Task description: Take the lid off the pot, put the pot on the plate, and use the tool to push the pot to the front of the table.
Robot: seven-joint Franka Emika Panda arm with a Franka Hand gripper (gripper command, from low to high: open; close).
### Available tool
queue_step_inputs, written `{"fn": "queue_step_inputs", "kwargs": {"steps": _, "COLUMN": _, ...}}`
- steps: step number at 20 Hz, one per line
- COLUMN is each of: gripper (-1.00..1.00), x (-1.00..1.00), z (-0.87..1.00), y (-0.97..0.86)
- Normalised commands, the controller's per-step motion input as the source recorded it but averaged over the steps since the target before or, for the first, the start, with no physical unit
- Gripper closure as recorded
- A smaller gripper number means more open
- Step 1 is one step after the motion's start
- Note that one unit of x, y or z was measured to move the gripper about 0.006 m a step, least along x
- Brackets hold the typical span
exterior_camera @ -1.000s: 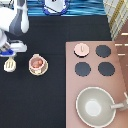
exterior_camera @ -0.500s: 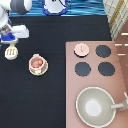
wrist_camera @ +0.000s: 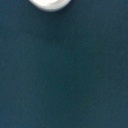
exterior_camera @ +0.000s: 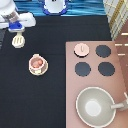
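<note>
Spatula (exterior_camera: 18, 40), light and stiff and best taken by its short handle, hangs clamped in the gripper (exterior_camera: 19, 34) near the exterior view's top left, higher than a second ago, while the pot (exterior_camera: 37, 63) sits on the plate (exterior_camera: 37, 70), lid (exterior_camera: 82, 48) off on the stove (exterior_camera: 120, 95).

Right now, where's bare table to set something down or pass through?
Free: black table below the pot on its plate, and between pot and stove. Crowded: top left, gripper over the tool. Stove holds the lid, burners, grey sink.
</note>
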Motion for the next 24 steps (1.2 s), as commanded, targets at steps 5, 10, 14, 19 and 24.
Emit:
{"fn": "queue_step_inputs", "kwargs": {"steps": 5, "gripper": 1.0, "x": -0.6, "z": -0.68, "y": 0.78}}
{"fn": "queue_step_inputs", "kwargs": {"steps": 10, "gripper": 1.0, "x": -0.63, "z": -0.77, "y": 0.22}}
{"fn": "queue_step_inputs", "kwargs": {"steps": 14, "gripper": 1.0, "x": -0.56, "z": -0.67, "y": -0.14}}
{"fn": "queue_step_inputs", "kwargs": {"steps": 19, "gripper": 1.0, "x": -0.03, "z": -0.49, "y": -0.15}}
{"fn": "queue_step_inputs", "kwargs": {"steps": 24, "gripper": 1.0, "x": 0.92, "z": -0.18, "y": 0.0}}
